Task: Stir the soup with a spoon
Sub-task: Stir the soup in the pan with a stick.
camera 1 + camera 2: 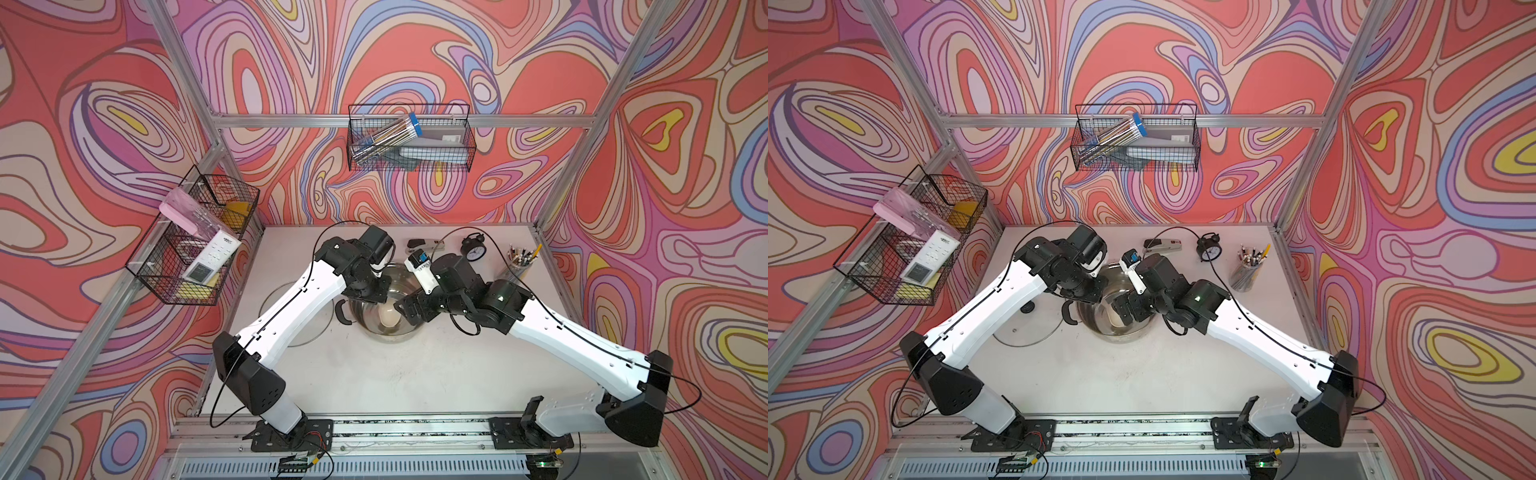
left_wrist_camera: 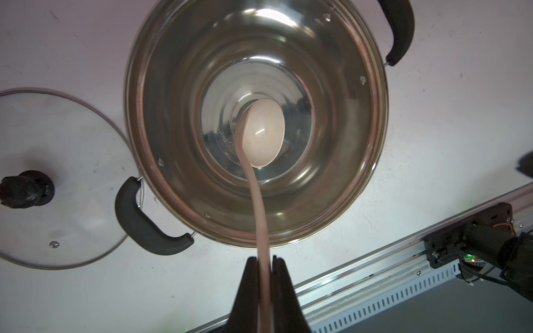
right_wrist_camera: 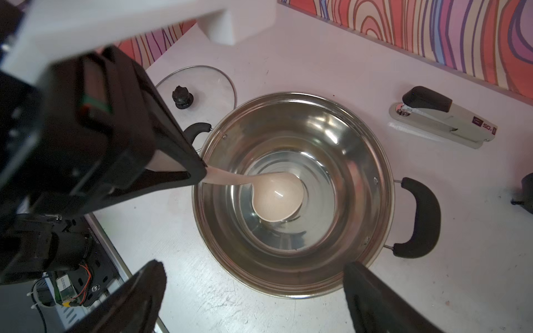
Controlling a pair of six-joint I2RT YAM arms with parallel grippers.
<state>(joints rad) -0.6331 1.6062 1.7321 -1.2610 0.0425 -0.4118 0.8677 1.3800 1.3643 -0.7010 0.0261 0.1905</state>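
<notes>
Backdrop: swirl-patterned walls are boxing in a white table, as both top views show.
Top views, pot: a steel pot is sitting directly beneath both wrists, and the spoon is showing its pale bowl inside.
Left wrist, grip: the left pincer is clamping the spoon's slim handle, so the bowl is hanging ahead of the jaws at the pot's centre, over the bare steel bottom, probably for stirring reach.
Left wrist, lid: a glass lid is lying off to that pincer's side, just beside the pot, leaving the mouth free.
Right wrist, grip: the right pincer is hovering above the pot's near rim with jaws spread wide and empty, likely placed to steady it.
Right wrist, stapler: a stapler is lying beyond the pot, clear of the work.
</notes>
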